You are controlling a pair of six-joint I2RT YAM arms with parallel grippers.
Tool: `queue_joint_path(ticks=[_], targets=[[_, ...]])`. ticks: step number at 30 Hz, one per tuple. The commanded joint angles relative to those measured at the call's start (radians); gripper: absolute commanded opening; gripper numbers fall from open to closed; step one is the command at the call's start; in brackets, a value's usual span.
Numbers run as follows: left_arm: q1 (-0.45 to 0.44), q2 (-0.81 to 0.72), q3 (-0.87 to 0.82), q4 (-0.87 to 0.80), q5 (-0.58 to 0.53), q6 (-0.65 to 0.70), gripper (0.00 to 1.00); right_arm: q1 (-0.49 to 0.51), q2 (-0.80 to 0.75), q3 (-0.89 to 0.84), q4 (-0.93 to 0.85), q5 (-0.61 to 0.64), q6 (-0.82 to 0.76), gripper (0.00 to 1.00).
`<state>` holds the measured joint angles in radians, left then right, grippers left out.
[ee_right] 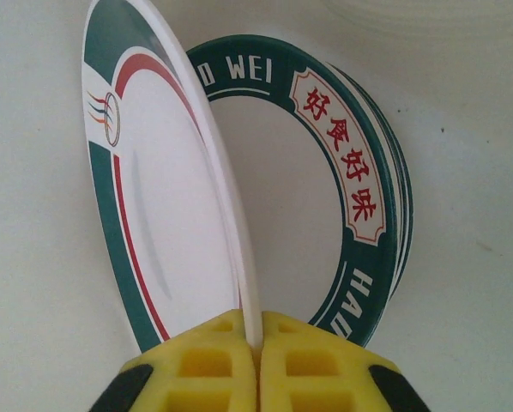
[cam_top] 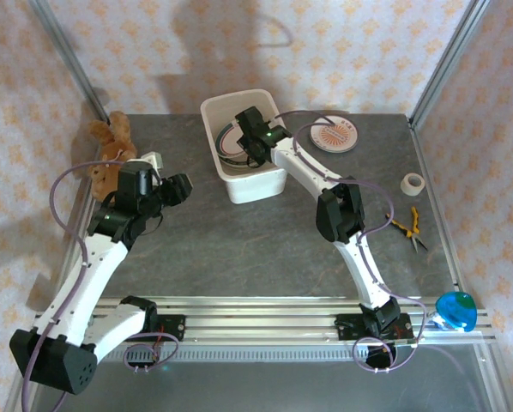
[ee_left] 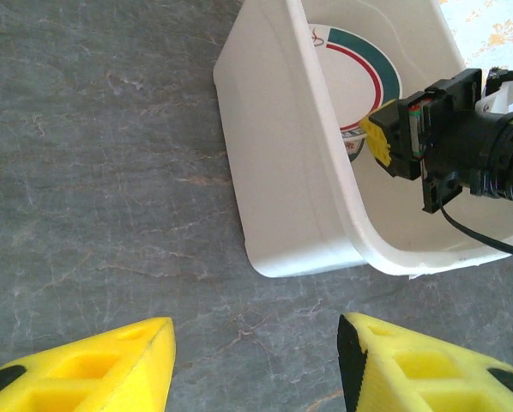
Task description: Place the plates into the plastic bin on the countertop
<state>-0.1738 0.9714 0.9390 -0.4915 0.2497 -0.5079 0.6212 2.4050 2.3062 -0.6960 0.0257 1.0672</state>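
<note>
A cream plate (ee_right: 162,197) with a teal-and-red band is pinched by its rim, on edge, between the yellow fingers of the right end effector (ee_right: 258,360), which are pressed together on it inside the plastic bin (cam_top: 239,184). Just behind it a stack of teal-rimmed plates (ee_right: 368,172) with red lettering is seen against the bin's pale inner surface; whether the held plate touches the stack cannot be told. From the top view the right end effector (cam_top: 250,142) is seen reaching over the bin's rim, its arm crossing the near right corner. The left end effector (ee_left: 256,360) is held over the bare table (ee_left: 93,172) to the left of the bin, its fingers spread wide with nothing between them, and the bin's tall side wall (ee_left: 282,172) stands between it and the plates. A sunburst plate (cam_top: 334,135) lies flat on the table just right of the bin, beside the right arm's looping cable. A brown soft toy (cam_top: 111,142) sits at the far left corner behind the left arm. Well apart on the right, a tape roll (cam_top: 413,182) and yellow-handled pliers (cam_top: 411,227) lie near the frame, and a blue object (cam_top: 455,311) rests at the near right corner.
</note>
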Motion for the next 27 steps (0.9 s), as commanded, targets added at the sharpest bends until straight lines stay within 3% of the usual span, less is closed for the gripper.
queue_joint_path(ticks=[1,5,8,16,23,27], targets=[[0.007,-0.032,-0.021,-0.026,-0.026,-0.02,0.54,0.008,0.028,0.021,-0.02,-0.027,0.056,0.1],[0.007,-0.062,-0.044,-0.022,-0.03,-0.033,0.54,0.007,0.029,0.0,-0.007,-0.046,0.08,0.12],[0.007,-0.079,-0.056,-0.026,-0.033,-0.032,0.54,0.007,0.03,-0.007,0.007,-0.076,0.084,0.21],[0.007,-0.108,-0.089,-0.015,-0.033,-0.067,0.54,0.006,0.032,-0.009,0.016,-0.049,0.055,0.27],[0.007,-0.108,-0.094,-0.006,-0.023,-0.072,0.54,0.006,-0.007,0.012,-0.02,-0.083,0.034,0.62],[0.007,-0.098,-0.088,0.01,-0.014,-0.07,0.54,0.008,-0.076,-0.029,-0.022,-0.084,0.014,0.72]])
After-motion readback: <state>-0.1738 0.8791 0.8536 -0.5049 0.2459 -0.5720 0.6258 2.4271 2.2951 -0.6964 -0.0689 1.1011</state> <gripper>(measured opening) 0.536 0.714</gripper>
